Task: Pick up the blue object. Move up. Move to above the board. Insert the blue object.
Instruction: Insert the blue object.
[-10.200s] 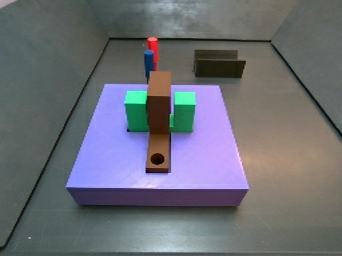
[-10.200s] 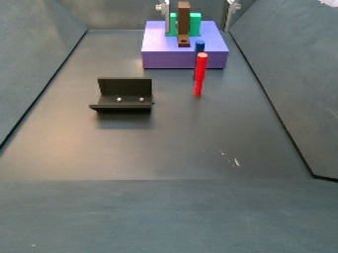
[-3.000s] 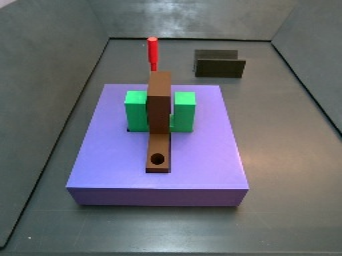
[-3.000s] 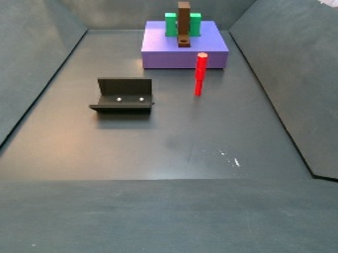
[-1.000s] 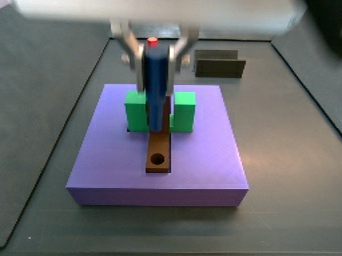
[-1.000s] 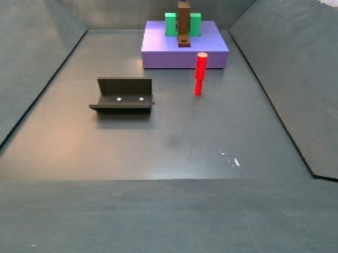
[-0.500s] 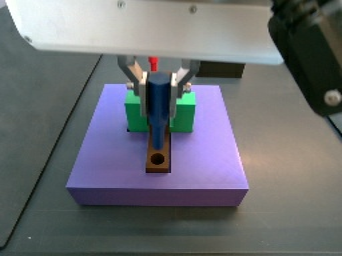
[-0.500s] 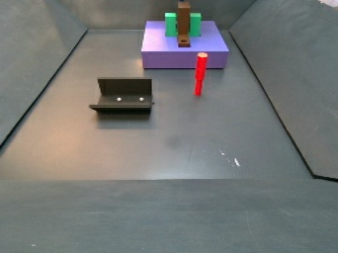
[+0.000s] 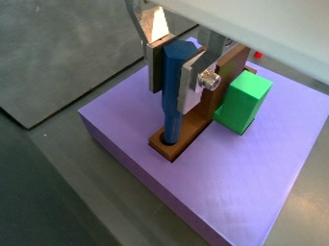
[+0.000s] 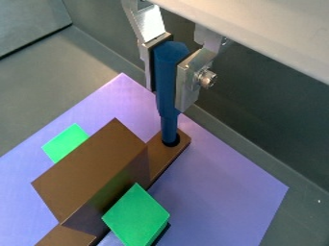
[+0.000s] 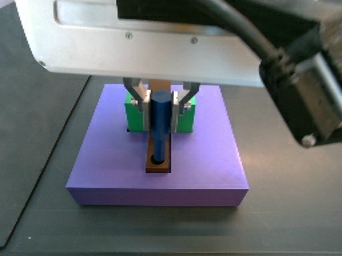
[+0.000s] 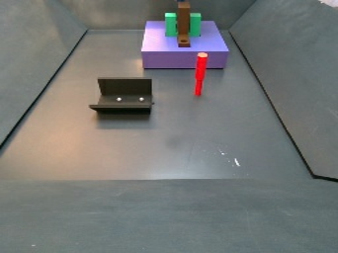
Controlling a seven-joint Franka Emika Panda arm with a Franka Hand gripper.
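The arm's pale housing (image 11: 147, 45) fills a side view's upper part, hiding the counter's far edge. The gripper (image 9: 176, 60) is cut off above its fingers in both wrist views. The blue object (image 10: 167, 82) covers the board's (image 10: 110, 168) hole.

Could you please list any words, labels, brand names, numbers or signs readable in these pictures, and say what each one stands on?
None: no view shows readable text.
The two-finger gripper, shut on the slim blue peg at the hole of the long brown plank, is unmarked.
The big purple slab, green block, red peg and dark L-shaped fixture are also plain.
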